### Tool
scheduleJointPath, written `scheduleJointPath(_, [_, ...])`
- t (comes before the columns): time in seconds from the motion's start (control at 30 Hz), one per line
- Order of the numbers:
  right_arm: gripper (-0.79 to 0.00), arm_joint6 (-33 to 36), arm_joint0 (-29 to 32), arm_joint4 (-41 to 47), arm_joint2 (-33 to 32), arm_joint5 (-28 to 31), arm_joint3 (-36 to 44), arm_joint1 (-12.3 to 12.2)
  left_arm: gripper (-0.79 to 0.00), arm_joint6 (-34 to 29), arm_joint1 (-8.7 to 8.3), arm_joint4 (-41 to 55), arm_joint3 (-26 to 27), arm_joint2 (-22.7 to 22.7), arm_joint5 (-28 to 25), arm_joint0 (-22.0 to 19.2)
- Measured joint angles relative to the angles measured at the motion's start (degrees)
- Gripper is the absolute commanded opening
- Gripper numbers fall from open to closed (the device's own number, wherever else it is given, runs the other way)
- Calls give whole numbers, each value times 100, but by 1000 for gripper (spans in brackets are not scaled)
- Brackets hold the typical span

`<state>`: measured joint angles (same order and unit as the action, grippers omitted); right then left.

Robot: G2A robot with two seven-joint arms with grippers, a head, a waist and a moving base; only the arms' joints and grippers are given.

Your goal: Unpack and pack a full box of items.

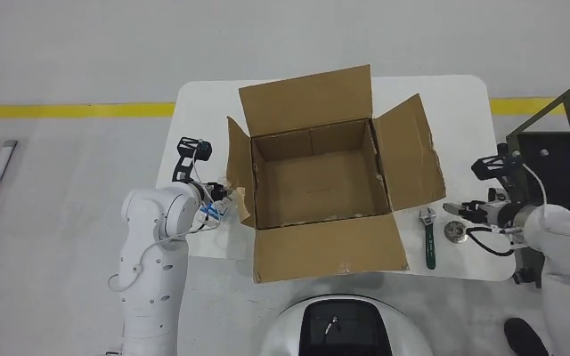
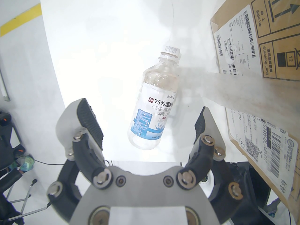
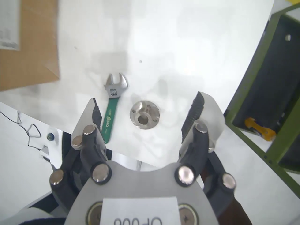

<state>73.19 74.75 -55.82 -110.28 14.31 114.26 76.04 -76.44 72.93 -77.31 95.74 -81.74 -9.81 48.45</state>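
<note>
An open cardboard box [image 1: 321,182] sits in the middle of the white table [image 1: 205,102], its inside bare. A clear bottle [image 2: 155,100] with a white cap and blue-and-white label lies on the table beside the box's side wall [image 2: 264,54]; the same bottle [image 1: 216,209] lies by the box's left flap. My left gripper [image 2: 146,113] hovers open above the bottle's lower half. A green-handled wrench [image 3: 112,105] and a round metal flange [image 3: 144,114] lie on the table below my right gripper [image 3: 145,108], which is open. The wrench [image 1: 429,238] and flange [image 1: 456,232] lie right of the box.
A dark green metal frame [image 3: 262,90] stands beside the table's right end, with a yellow object [image 3: 259,128] inside it. The table's near edge [image 3: 77,133] runs close under my right gripper. A yellow floor line [image 1: 85,109] runs behind the table.
</note>
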Motion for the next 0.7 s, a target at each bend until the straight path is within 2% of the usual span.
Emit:
scheduleJointPath(0.03, [-748,-265,23,87,-102,52,94,-8,0,0,0,0,0,0,0,0])
scheduleJointPath(0.07, [-785,-574,56,151,-179,114,174,-12,0,0,0,0,0,0,0,0])
scheduleJointPath(0.2, [-785,-1990,245,72,-264,417,373,-26,0,0,0,0,0,0,0,0])
scheduleJointPath(0.3, [-785,-2558,289,25,-152,249,294,-18,0,0,0,0,0,0,0,0])
scheduleJointPath(0.6, [-785,-2584,302,33,-137,227,295,-17,0,0,0,0,0,0,0,0])
scheduleJointPath(0.7, [-785,-3118,366,-115,-13,36,264,-8,0,0,0,0,0,0,0,0])
